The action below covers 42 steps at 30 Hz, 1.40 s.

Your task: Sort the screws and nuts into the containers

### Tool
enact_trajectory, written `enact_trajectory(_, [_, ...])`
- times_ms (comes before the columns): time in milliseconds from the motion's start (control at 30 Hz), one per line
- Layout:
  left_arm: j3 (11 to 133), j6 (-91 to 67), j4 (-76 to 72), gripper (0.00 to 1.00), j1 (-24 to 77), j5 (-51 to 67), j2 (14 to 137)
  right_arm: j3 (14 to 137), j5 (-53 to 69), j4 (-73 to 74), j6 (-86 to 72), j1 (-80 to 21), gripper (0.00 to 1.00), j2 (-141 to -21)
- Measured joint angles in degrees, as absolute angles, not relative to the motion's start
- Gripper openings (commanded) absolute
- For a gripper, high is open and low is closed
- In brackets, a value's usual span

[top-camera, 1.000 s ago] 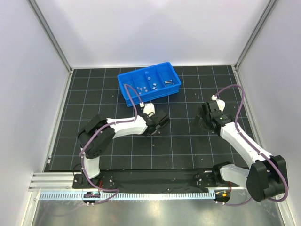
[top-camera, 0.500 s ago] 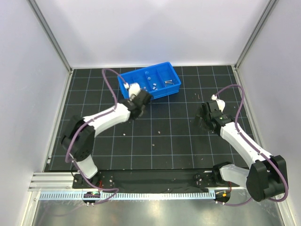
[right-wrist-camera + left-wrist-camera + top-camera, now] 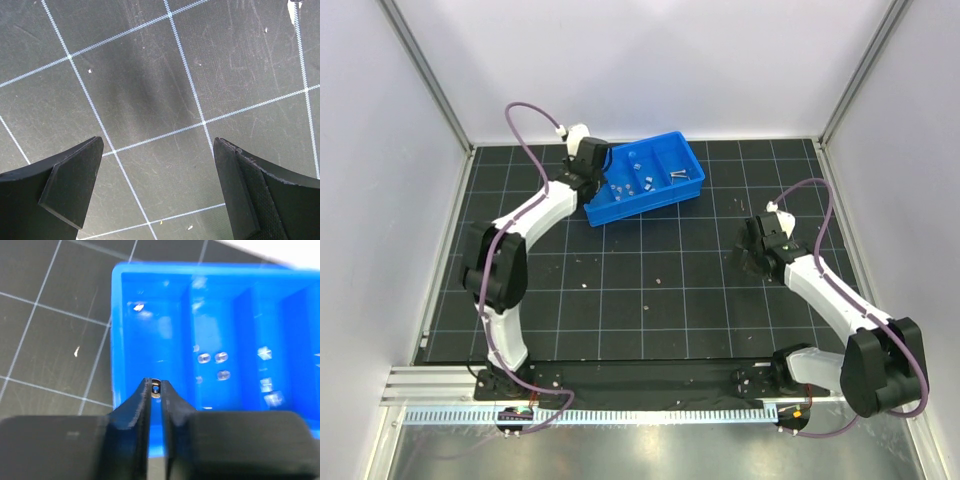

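At the left end of the bright blue rectangular plastic tray (image 3: 642,204), the left end effector (image 3: 155,385) hangs over the end compartment (image 3: 150,335), pinched tight on a tiny shiny silver nut (image 3: 156,389) — more nuts (image 3: 212,358) lie beyond the divider. The right end effector (image 3: 157,165) gapes wide over the black gridded desk (image 3: 150,75), holding nothing.

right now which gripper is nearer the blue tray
Left. The left gripper hangs over the end compartment of the blue tray, pinching a nut. The right gripper is open above bare mat, well off to the tray's right.
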<state>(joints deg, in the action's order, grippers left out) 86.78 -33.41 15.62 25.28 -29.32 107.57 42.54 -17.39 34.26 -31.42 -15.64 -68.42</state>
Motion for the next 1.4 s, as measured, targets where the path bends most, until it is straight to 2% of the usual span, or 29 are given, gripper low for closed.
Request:
enact_trajectory(33, [86.87, -32.82, 15.55, 0.24, 24.93, -29.12, 108.73, 42.54, -17.41, 34.28, -31.42, -15.64, 1.00, -68.40])
enact_trajectory(67, [86.83, -32.47, 15.64, 0.36, 24.71, -28.82, 109.65, 42.57, -17.41, 34.26, -31.40, -15.64, 0.99, -68.40])
enact_trajectory(133, [86.26, -31.97, 15.77, 0.47, 24.62, -28.23, 110.48, 42.63, -17.41, 34.30, -31.38, -15.64, 1.00, -68.34])
enact_trajectory(267, [82.67, -32.21, 15.38, 0.51, 25.34, -26.98, 108.12, 42.63, -17.50, 34.48, -31.20, -15.64, 1.00, -67.13])
enact_trajectory(400, [76.01, -32.97, 15.40, 0.53, 29.76, -27.79, 100.22, 42.63, -17.65, 34.72, -31.22, -15.64, 1.00, -63.94])
enact_trajectory(500, [71.64, -36.05, 15.18, 0.53, 38.65, -29.34, 93.67, 42.57, -17.63, 34.79, -31.24, -15.64, 0.99, -62.06])
enact_trajectory(567, [69.67, -38.92, 15.20, 0.49, 44.88, -29.74, 91.48, 42.39, -17.63, 34.94, -31.24, -15.64, 1.00, -61.17])
enact_trajectory(733, [67.92, -47.27, 19.66, 0.47, 57.28, -31.18, 94.30, 41.12, -17.58, 35.66, -31.24, -15.64, 1.00, -58.89])
enact_trajectory(1000, [71.40, -58.98, 30.28, 0.45, 60.29, -33.32, 105.54, 39.68, -16.82, 35.64, -31.27, -15.64, 1.00, -57.63])
enact_trajectory(1400, [74.76, -65.41, 32.10, 0.41, 60.73, -34.09, 111.33, 39.62, -15.90, 35.62, -31.24, -15.64, 1.00, -57.65])
